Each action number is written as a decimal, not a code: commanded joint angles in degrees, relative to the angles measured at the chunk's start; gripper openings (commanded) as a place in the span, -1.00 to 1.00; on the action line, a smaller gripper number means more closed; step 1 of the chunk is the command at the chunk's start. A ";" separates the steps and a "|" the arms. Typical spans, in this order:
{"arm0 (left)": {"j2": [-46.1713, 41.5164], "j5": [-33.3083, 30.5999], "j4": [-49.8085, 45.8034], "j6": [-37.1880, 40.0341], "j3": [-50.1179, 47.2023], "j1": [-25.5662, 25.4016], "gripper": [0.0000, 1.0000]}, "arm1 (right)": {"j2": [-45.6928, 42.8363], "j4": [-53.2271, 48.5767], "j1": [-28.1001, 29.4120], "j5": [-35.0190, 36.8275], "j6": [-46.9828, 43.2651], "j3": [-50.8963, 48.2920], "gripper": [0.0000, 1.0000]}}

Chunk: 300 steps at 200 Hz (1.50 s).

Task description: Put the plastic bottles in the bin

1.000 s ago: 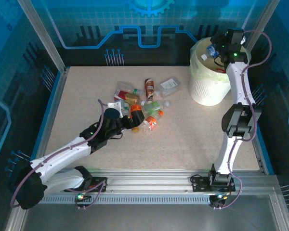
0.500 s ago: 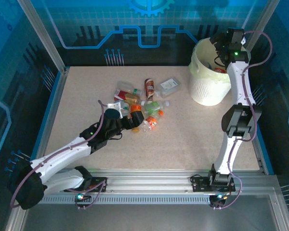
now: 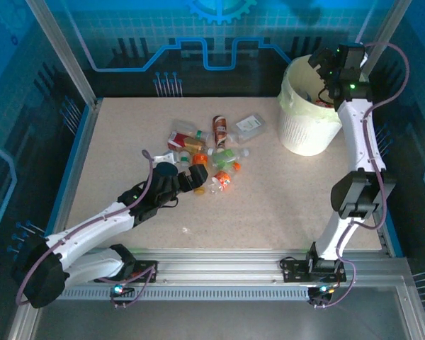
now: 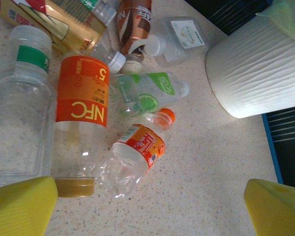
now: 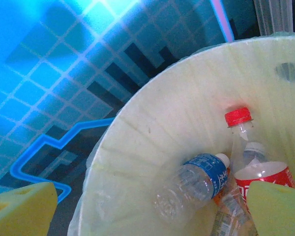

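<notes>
Right gripper (image 3: 326, 67) above bin (image 3: 304, 131), fingers spread, empty: drop pose. Blue-label bottle (image 5: 201, 179), red-cap bottle (image 5: 238, 125) lie inside. Left gripper (image 3: 196, 176) low over bottle heap (image 3: 216, 152) on desk (image 3: 269, 212), fingers released, aimed toward orange NFC bottle (image 4: 82, 98), likely next pick.

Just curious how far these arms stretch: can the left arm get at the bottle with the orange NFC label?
Probably yes. The left end effector hangs open, and the NFC bottle lies just ahead of it with nothing on top, though neighbouring bottles crowd its sides.
</notes>
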 commanded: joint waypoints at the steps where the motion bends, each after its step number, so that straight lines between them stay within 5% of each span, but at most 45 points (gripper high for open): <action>1: -0.95 -2.95 -2.69 -1.46 -0.20 0.78 0.98 | -5.08 2.56 1.88 1.85 -5.73 -3.11 1.00; 49: -0.92 -5.74 -6.73 -3.50 0.61 1.88 0.98 | -14.48 4.26 4.45 -1.46 -13.95 -12.46 1.00; 100: -1.25 -6.76 -8.62 -3.66 1.04 3.52 0.98 | -27.56 9.84 4.74 -11.46 -15.33 -27.53 1.00; 184: -0.25 -8.22 -15.42 2.17 4.15 8.63 0.98 | -45.86 13.92 4.74 -18.42 -15.16 -51.58 1.00; 242: 8.22 -2.32 -24.66 7.46 10.19 16.50 0.98 | -54.49 20.43 4.95 -17.83 -14.54 -63.12 0.99; 300: 21.47 7.05 -25.17 13.02 16.58 21.30 0.98 | -56.31 19.01 4.94 -14.26 -15.60 -63.52 1.00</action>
